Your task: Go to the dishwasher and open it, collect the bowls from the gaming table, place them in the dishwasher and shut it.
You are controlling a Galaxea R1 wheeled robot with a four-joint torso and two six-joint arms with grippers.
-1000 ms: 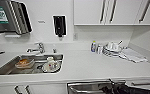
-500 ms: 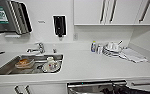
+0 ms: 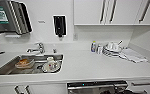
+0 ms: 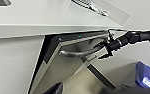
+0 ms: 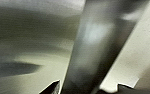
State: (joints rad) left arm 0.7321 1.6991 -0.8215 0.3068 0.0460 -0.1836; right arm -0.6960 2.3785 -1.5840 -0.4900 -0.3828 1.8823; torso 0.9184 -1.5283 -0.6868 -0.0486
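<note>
Partly cut off below the desk (image 3: 91,70), the dishwasher (image 4: 66,60) stands ajar; our right pincer (image 4: 104,48) grips its handle (image 4: 76,53), sink (image 3: 6,68) nearby.

The dishwasher (image 4: 66,62) has a brushed steel-grey front under a black top strip with a small green light. The countertop (image 3: 91,67) and cabinets (image 3: 91,12) are white, the soap dispenser (image 3: 59,25) black.
</note>
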